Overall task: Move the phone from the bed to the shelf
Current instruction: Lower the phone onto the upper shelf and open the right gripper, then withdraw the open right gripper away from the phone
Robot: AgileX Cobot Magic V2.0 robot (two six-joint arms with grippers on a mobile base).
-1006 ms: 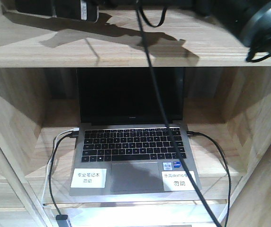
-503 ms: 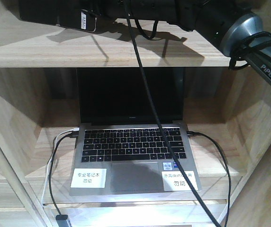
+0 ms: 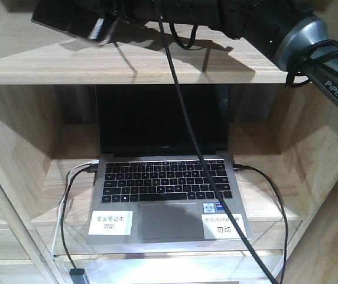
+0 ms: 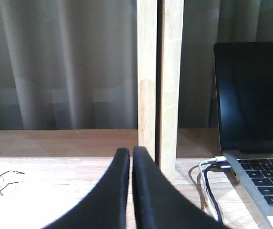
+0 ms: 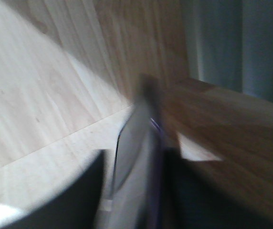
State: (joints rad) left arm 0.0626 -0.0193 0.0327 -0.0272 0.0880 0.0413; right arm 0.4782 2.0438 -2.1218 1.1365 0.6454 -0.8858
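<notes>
Pale grained boards of the light natural-wood shelf (image 3: 127,68) fill the front view, forming compartments. In the lower compartment, an open silver laptop with a black screen (image 3: 166,189) sits on its board, two white labels stuck on the palm rest and dark and white cables (image 3: 68,195) plugged in at its left side, another dark cable at its right. A thin black cable (image 3: 178,106) hangs down in front of the screen from the arm above.

Higher and nearer the camera, the right arm's black-and-grey body (image 3: 275,29) reaches leftward over the upper board. At its tip the right claw (image 3: 113,18) pinches the flat glossy black phone (image 3: 68,22) with a small white label sticker near its held end; the phone is tilted, its far end raised, over the upper board, and whether any part touches the wood cannot be told. The right wrist view, badly blurred, shows the phone (image 5: 136,157) edge-on between the two dark fingers (image 5: 74,200), with pale wood beyond.

From the left wrist view, the left claw (image 4: 131,155) has its black fingers pressed together with only a sliver between, holding nothing, above a pale board. Past it stand two upright wooden boards (image 4: 158,81), the laptop to the right, and grey curtains (image 4: 65,62) behind.
</notes>
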